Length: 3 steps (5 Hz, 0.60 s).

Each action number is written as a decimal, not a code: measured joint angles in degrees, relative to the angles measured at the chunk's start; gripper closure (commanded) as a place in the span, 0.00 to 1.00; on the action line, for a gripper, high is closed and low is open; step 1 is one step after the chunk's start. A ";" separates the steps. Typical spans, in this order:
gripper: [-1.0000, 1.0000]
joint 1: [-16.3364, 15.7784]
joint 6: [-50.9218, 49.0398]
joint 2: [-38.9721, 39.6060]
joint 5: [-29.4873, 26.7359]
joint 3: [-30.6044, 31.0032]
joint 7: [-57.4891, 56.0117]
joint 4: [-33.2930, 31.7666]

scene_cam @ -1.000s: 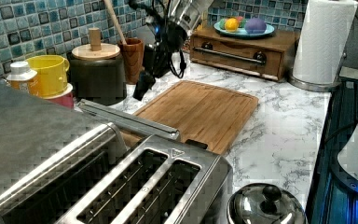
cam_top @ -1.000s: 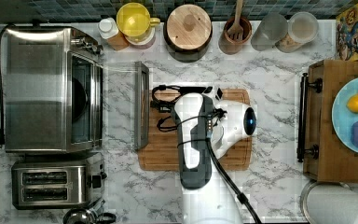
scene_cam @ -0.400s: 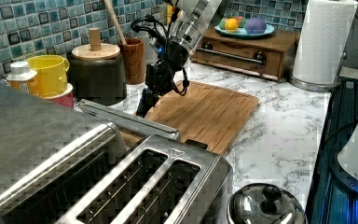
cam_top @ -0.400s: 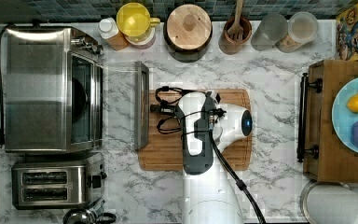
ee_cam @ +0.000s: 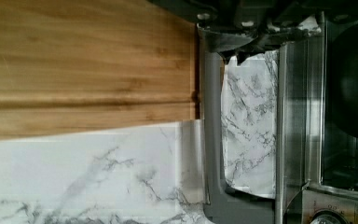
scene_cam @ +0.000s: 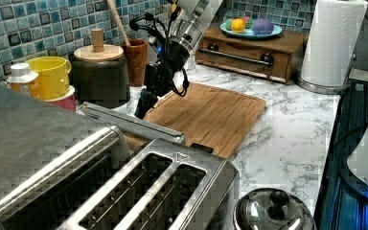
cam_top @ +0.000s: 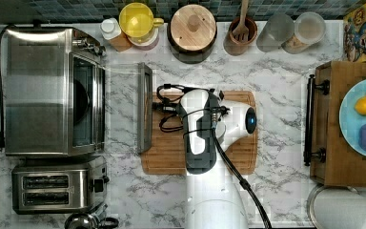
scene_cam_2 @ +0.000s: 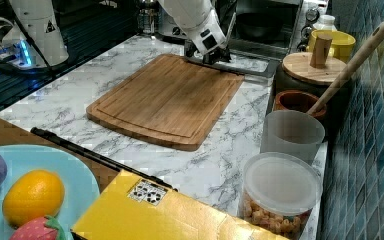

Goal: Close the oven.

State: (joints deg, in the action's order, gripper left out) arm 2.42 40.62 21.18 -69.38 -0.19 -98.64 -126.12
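The oven (cam_top: 38, 90) stands at the top view's left, a steel box with a dark inside. Its glass door (cam_top: 121, 109) lies flat open over the marble counter, and the bar handle (cam_top: 145, 119) rests by the wooden cutting board's edge. My gripper (cam_top: 155, 106) points down at the handle's board side, low and close to it. In the left view the gripper (scene_cam: 143, 103) sits right at the handle (scene_cam: 129, 123). The right view has the gripper (scene_cam_2: 207, 57) above the door's edge (scene_cam_2: 250, 70). The handle (ee_cam: 212, 140) runs across the wrist view.
A two-slot toaster (cam_top: 52, 183) stands beside the oven. The cutting board (cam_top: 238, 152) lies under my arm. A yellow cup (cam_top: 136, 21), a lidded canister (cam_top: 193, 26) and a utensil pot (cam_top: 240, 33) line the back wall. A wooden box (cam_top: 329, 124) with a fruit plate is on the top view's right.
My arm has come down a little, bringing the gripper lower by the open door's handle. The door has not moved.
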 measured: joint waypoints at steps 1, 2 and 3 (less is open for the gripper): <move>1.00 -0.86 -0.70 2.83 0.17 -0.11 0.00 2.57; 1.00 -1.24 -3.94 4.80 0.84 0.84 0.06 3.80; 1.00 -1.39 -6.07 5.12 2.57 0.57 2.91 4.25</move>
State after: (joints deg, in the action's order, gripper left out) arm 1.03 34.55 26.30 -66.81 0.37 -95.74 -121.87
